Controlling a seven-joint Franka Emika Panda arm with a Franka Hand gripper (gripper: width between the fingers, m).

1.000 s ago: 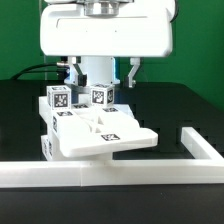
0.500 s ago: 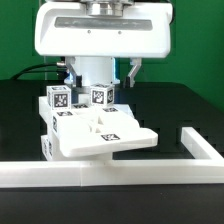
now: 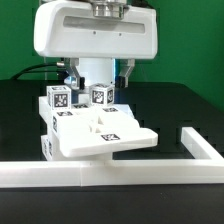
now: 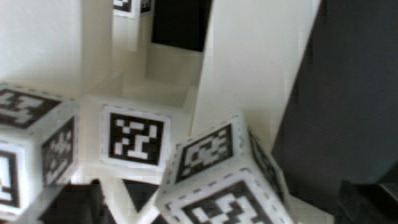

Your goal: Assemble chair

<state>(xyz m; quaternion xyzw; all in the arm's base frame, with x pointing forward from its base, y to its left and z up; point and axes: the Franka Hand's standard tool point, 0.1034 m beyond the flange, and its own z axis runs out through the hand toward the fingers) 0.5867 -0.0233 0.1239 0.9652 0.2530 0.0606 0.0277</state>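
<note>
The chair (image 3: 95, 130) is a blocky white structure with black-and-white tags, standing on the dark table at the exterior view's left of centre. Two tagged blocks (image 3: 58, 98) (image 3: 100, 96) rise from its back. My gripper (image 3: 103, 76) hangs open just above and behind them, one dark finger (image 3: 75, 72) on each side of a white upright. In the wrist view, tagged blocks (image 4: 134, 135) (image 4: 231, 190) and a long white panel (image 4: 240, 70) fill the picture. The gripper (image 4: 222, 212) holds nothing, and a dark fingertip (image 4: 71, 205) shows beside the nearest block.
A long white border frame (image 3: 110, 172) runs along the table's front and turns back at the exterior view's right (image 3: 197, 140). The arm's large white body (image 3: 98, 35) hides the area behind the chair.
The arm's white body has drifted slightly toward the exterior view's left. The jaws stay open and the chair has not moved.
</note>
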